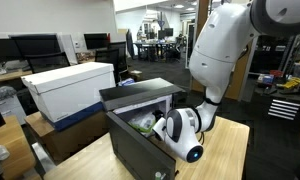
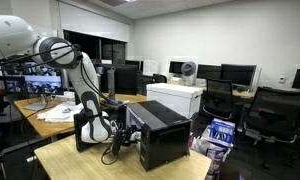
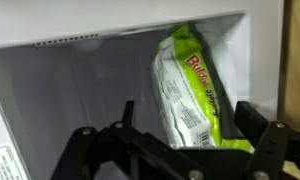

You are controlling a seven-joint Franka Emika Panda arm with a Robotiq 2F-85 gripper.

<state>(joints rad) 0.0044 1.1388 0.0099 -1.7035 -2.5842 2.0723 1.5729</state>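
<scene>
A: Is the gripper (image 3: 190,128) holding anything?
B: No, jaws spread wide, empty. The green bag (image 3: 190,85) lies on its side inside the microwave (image 1: 140,95), just ahead. I'd back straight out, clear of it.

the arm (image 1: 225,45) is big and white. it is made of fat, smooth, round parts, with dark rings where the parts join. the wrist (image 1: 182,125) looks like a white ball with a dark round cap. a thin black cable (image 2: 115,150) hangs from it. the gripper (image 3: 185,125) is black, with flat bars and small round pins.
</scene>
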